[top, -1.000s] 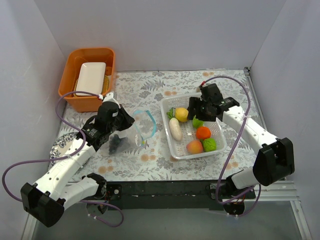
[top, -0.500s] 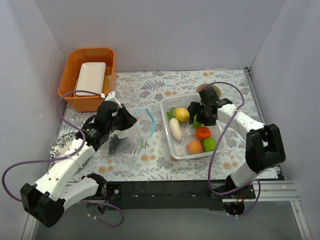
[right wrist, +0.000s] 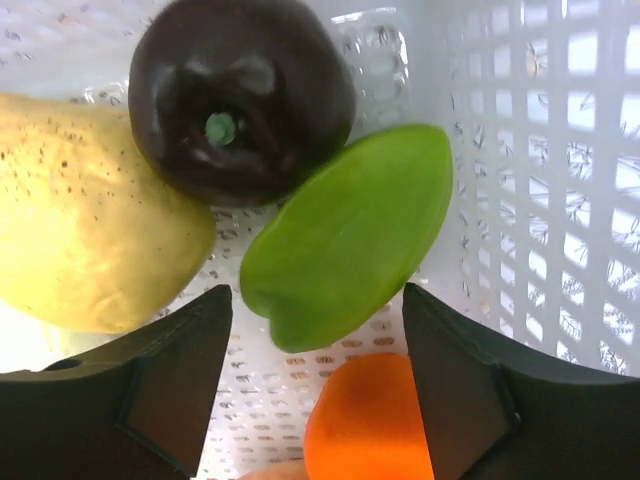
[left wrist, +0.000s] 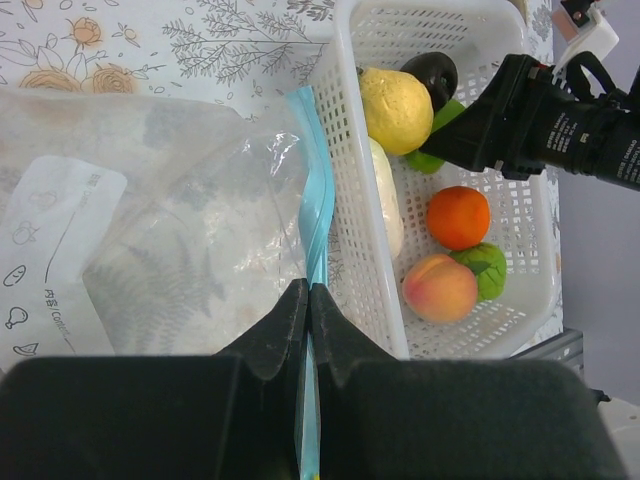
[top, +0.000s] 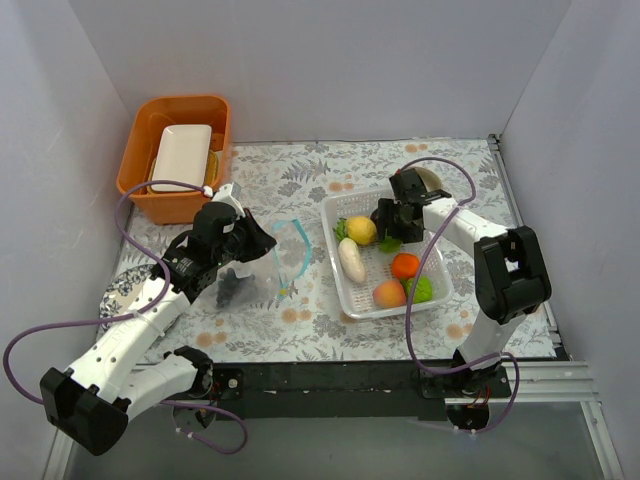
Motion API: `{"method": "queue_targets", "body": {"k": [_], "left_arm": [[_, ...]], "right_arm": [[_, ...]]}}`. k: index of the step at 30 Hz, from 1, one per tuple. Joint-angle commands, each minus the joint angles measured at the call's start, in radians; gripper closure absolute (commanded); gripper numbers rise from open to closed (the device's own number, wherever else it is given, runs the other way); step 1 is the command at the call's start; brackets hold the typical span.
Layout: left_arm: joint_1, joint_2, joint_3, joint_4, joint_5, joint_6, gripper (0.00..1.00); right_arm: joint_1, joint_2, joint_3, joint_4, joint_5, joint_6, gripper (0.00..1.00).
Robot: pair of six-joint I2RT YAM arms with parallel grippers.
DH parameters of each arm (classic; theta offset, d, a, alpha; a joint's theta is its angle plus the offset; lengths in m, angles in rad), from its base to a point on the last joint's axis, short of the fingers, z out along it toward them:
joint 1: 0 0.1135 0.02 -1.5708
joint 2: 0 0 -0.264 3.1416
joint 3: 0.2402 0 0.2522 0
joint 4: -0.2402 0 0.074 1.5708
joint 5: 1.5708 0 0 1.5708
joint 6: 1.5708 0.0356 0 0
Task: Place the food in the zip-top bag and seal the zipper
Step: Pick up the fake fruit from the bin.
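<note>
There is print on the zip-top bag (left wrist: 170, 240): a white label panel (left wrist: 60, 240) on its clear side, toward the edge away from the teal zipper (left wrist: 318, 225); the panel carries a column of small line-drawn symbols and a short line of sideways lettering; the letters are too small and blurred to read.
</note>
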Motion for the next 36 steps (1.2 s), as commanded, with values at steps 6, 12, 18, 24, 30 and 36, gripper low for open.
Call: {"method": "queue_targets", "body": {"k": [6, 12, 18, 24, 30, 36], "left_arm": [[0.005, -0.004, 0.022, -0.006, 0.027, 0.018, 1.00], [0.004, -0.005, 0.022, -0.009, 0.025, 0.028, 1.00], [0.005, -0.011, 0.017, -0.009, 0.022, 0.023, 1.00], [0.005, -0.025, 0.000, -0.007, 0.018, 0.021, 1.00], [0.005, -0.018, -0.005, 0.000, 0.025, 0.020, 1.00], [0.005, -0.004, 0.005, 0.013, 0.036, 0.024, 1.00]], "right_arm": [[-0.005, 0.027, 0.006, 0.041, 0.002, -0.023, 0.48], [-0.003, 0.030, -0.011, 0.063, -0.021, -0.013, 0.17], [-0.003, 0.076, 0.021, 0.049, -0.026, -0.020, 0.40], [-0.003, 0.022, -0.022, 0.072, -0.046, -0.022, 0.57], [0.001, -0.053, -0.054, 0.077, -0.082, -0.028, 0.68], [0.003, -0.131, -0.077, 0.066, -0.098, -0.022, 0.68]]}}
